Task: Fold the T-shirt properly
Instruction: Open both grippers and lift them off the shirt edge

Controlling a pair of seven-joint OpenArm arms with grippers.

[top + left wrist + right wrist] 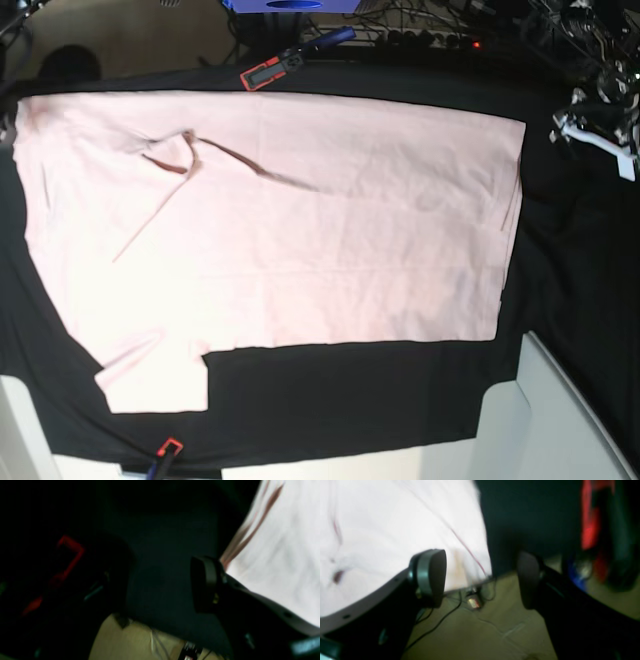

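We are seeing the T-shirt (300,230) lying spread flat on the black-clothed surface (400,400). Our right end effector (482,580) is hanging wide and empty just past its edge. The left end effector's spread we cannot tell.

A black table cloth (400,400) covers the work surface. Beyond its far edge, tangled black cables (420,15) and a blue object (290,5) crowd the background. The floor (482,635) is pale tan, with thin wires (437,622) trailing across it. Even light falls from above.
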